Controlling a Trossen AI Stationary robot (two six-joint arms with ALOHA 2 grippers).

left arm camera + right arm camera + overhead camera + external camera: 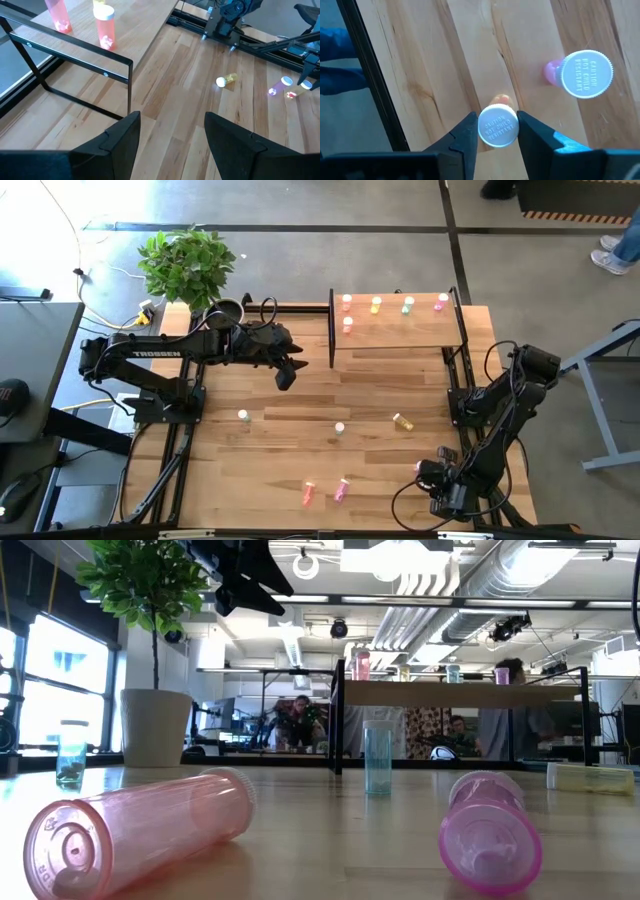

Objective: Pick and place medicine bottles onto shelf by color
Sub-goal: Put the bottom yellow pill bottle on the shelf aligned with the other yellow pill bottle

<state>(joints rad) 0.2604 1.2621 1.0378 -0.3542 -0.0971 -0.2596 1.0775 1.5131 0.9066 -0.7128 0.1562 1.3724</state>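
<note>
Yellow-orange bottle [498, 126] sits, seemingly gripped, in right gripper [496, 131], body hidden; left gripper [172, 131] open, empty

Shelf [400, 330] at table's [300, 440] far edge carries five bottles [376, 305], possibly six; plant [187, 265] stands at its left.

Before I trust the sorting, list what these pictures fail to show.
- Right wrist view: the bottle at the right gripper; its white cap hides most of its body.
- Low view: left gripper, cut off by the top edge.
- Low view: shelf bottles, far and blurred.
</note>
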